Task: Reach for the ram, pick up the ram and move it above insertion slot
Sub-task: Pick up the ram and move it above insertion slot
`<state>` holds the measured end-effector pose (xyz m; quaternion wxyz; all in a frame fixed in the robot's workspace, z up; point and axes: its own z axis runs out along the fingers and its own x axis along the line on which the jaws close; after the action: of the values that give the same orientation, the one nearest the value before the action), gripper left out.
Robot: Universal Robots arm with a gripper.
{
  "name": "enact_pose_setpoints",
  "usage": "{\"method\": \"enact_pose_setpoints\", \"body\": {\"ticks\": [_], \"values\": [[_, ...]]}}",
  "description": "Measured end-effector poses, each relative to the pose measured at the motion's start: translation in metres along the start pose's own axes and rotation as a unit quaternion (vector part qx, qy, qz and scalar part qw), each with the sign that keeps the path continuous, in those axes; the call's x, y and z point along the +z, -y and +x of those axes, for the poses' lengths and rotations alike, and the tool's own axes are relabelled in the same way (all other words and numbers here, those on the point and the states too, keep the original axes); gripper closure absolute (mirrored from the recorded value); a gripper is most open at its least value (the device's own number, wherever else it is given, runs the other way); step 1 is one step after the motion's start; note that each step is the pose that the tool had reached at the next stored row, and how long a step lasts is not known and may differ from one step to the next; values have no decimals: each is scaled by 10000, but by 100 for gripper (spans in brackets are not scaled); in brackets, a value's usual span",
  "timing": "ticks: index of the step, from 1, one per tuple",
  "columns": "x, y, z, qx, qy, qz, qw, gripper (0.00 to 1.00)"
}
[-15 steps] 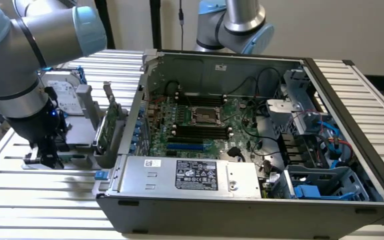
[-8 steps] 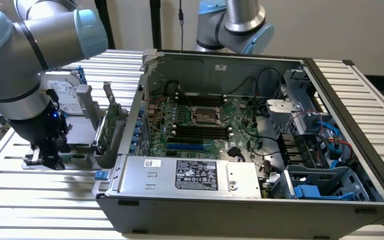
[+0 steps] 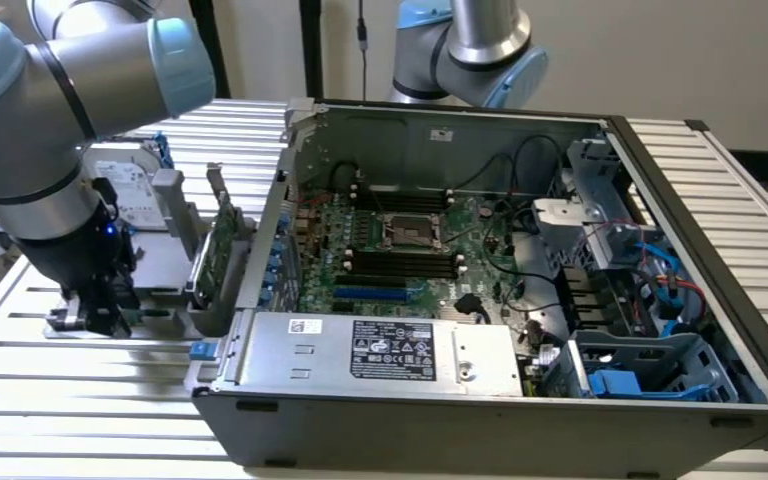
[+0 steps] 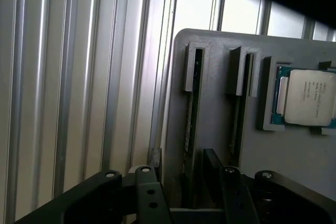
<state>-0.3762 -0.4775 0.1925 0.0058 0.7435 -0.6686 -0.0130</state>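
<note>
Ram [image 4: 190, 116] sits on edge in its slot in the grey holder [image 4: 220, 77], on the exterior view's left of the open PC case [image 3: 491, 400], not lifted. Hand [image 4: 189, 184] is low over it, fingers [image 4: 149, 198] spread either side; part shut, no grip yet. Reach roughly done; pick and carry to the motherboard [image 3: 398, 240] remain. CPU [image 4: 307, 98] parked in the same holder. All on a slatted aluminium desk [image 3: 91, 400]; second arm [image 3: 471, 50] at the far side.
</note>
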Motion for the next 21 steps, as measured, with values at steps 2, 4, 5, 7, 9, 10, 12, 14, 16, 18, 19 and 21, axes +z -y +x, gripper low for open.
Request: {"method": "enact_pose_setpoints", "body": {"ticks": [2, 4, 5, 7, 9, 10, 12, 14, 16, 18, 19, 21], "values": [[-11, -6, -1, 6, 2, 0, 10000, 55], [-21, -11, -1, 13, 3, 0, 10000, 55], [-25, -13, -2, 18, 4, 1, 10000, 55], [-27, -15, -3, 33, 5, 2, 10000, 55], [-29, -15, -3, 45, 5, 1, 10000, 57], [-29, -15, -2, 53, 5, 1, 10000, 57], [-30, -16, -3, 72, 5, 0, 10000, 70], [-30, -16, -3, 94, 7, 0, 10000, 76], [-31, -16, -3, 119, 6, -1, 9999, 87], [-33, -16, -3, 151, 8, -4, 9999, 87], [-38, -16, -3, 166, 7, -6, 9999, 87], [-70, -17, -3, 189, 9, -16, 9998, 87]]}}
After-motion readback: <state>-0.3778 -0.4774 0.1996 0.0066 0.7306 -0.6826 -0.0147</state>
